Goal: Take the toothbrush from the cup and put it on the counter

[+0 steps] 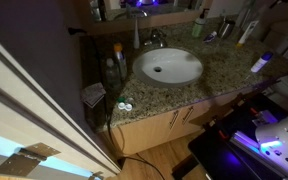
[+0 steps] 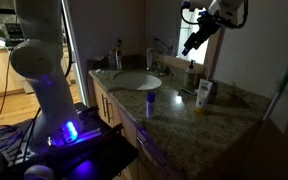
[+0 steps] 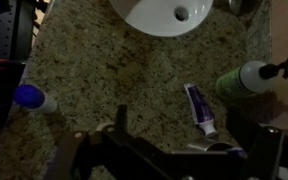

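The speckled granite counter (image 3: 104, 70) with its white oval basin (image 3: 164, 12) fills the wrist view and shows in both exterior views (image 1: 219, 70) (image 2: 174, 105). My gripper (image 2: 191, 44) hangs high above the counter's far end, near the wall. In the wrist view its dark fingers (image 3: 194, 150) stand wide apart and hold nothing. Between them, low in that view, is a dim metallic rim that looks like the cup (image 3: 210, 147). I cannot make out the toothbrush.
A white-and-purple toothpaste tube (image 3: 201, 108) lies next to a green pump bottle (image 3: 246, 78); both also show in an exterior view (image 2: 204, 93) (image 2: 191, 75). A blue-capped item (image 3: 29, 97) stands near the counter's front edge. The faucet (image 1: 154, 40) is behind the basin.
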Robot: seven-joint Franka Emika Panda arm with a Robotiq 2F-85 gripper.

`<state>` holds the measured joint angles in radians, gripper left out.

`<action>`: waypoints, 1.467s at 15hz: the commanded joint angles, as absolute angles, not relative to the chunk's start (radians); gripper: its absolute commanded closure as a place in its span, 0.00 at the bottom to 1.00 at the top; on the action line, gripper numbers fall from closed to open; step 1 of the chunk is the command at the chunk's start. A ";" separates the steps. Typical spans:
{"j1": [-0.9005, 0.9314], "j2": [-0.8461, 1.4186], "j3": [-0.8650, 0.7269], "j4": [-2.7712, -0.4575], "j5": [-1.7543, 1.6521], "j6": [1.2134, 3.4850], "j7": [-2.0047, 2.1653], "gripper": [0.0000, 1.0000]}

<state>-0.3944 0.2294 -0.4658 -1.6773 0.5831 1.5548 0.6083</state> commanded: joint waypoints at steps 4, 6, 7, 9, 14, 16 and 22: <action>-0.450 0.449 -0.419 -1.551 0.782 1.670 0.905 0.00; -0.460 0.496 -0.411 -1.522 0.831 1.698 1.006 0.00; -0.448 0.443 -0.409 -1.577 0.781 1.693 0.934 0.00; -0.452 0.465 -0.402 -1.567 0.782 1.696 0.946 0.00; -0.465 0.535 -0.390 -1.509 0.809 1.694 1.020 0.00; -0.473 0.570 -0.381 -1.482 0.829 1.704 1.064 0.00; -0.501 0.662 -0.349 -1.380 0.874 1.755 1.181 0.00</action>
<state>-0.4652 0.6063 -0.3839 -1.4575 0.8478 1.7423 1.1255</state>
